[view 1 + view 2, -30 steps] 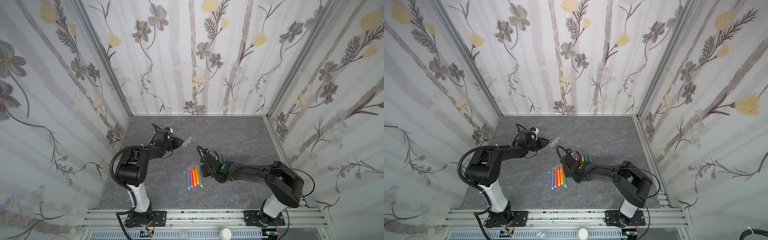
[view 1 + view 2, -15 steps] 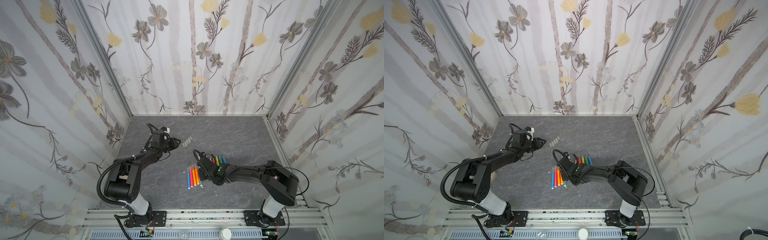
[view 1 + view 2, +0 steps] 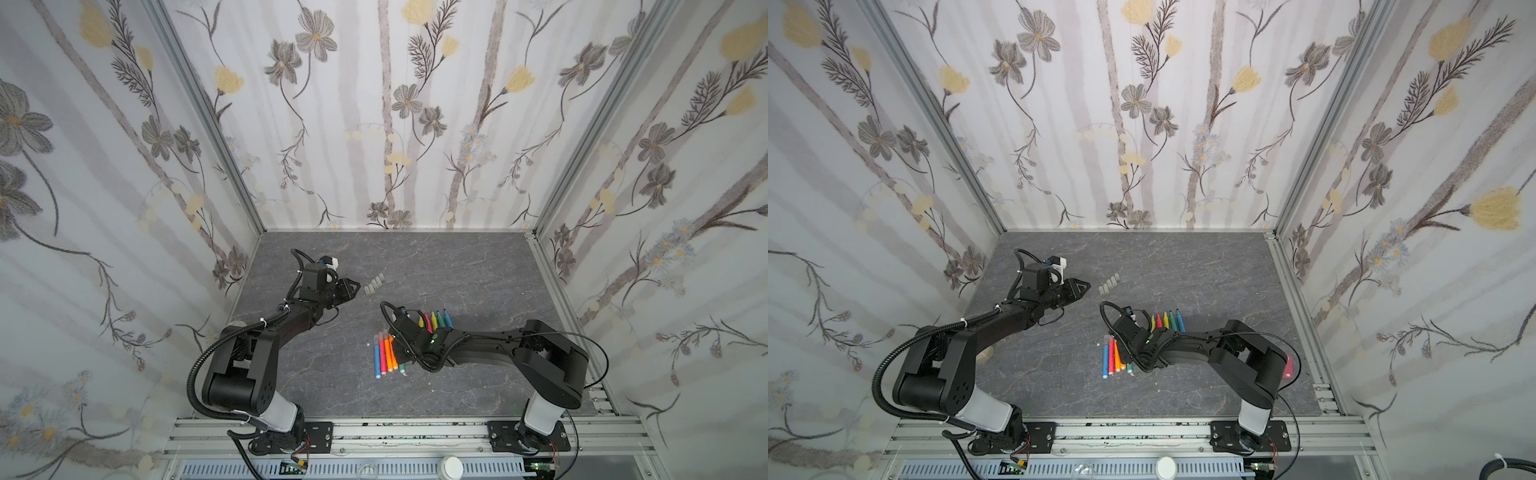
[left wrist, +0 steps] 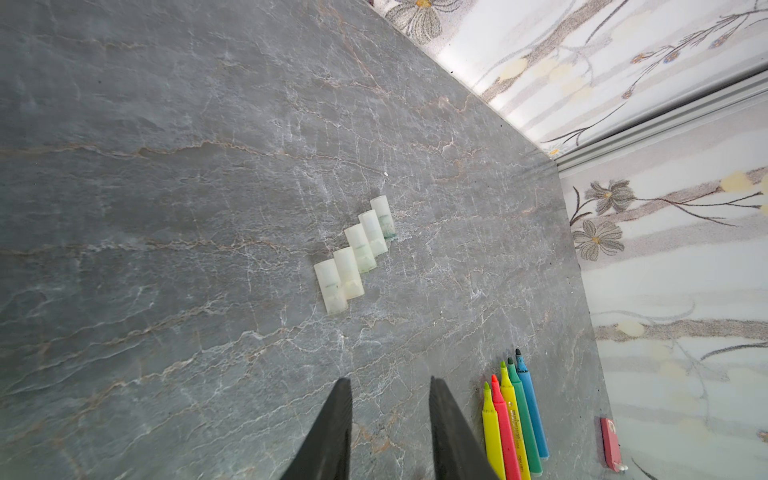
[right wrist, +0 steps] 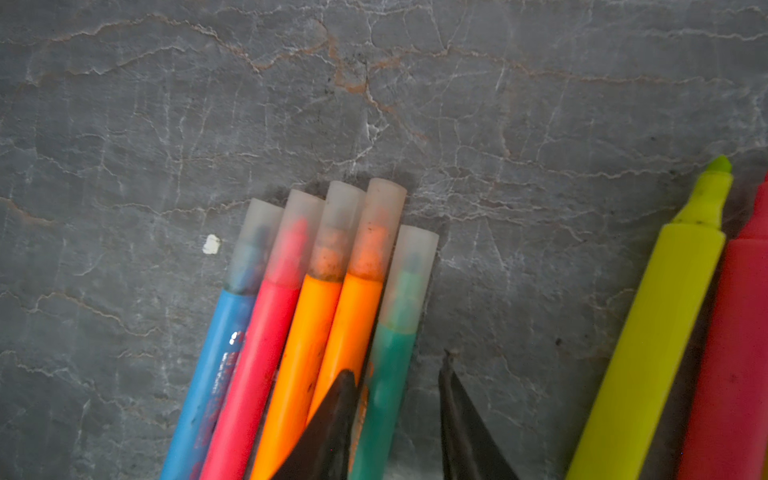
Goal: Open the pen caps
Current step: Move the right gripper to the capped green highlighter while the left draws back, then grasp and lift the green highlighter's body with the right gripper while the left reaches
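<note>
Five pens [image 5: 316,332] with translucent pen caps [image 5: 374,228] on lie side by side: blue, pink, two orange, green. My right gripper [image 5: 397,365] is open and low over them, its jaws straddling the green pen [image 5: 390,374], with a gap on one side. In both top views it [image 3: 397,348] covers the right edge of that row [image 3: 384,353]. Several loose pen caps [image 4: 353,253] lie in a slanted row ahead of my open, empty left gripper [image 4: 388,381], which sits just left of them [image 3: 374,285] in a top view. Several uncapped pens [image 3: 436,320] lie right of the middle.
The floor is grey stone-patterned [image 3: 478,274], walled on three sides by flowered panels. A small pink-red object [image 3: 1288,365] stands by the right wall behind my right arm. A white speck [image 5: 211,244] lies beside the blue pen's cap.
My right gripper has slid left onto the capped pens and its jaws have widened a little. My left arm's elbow has swung back while its gripper stays by the loose caps.
</note>
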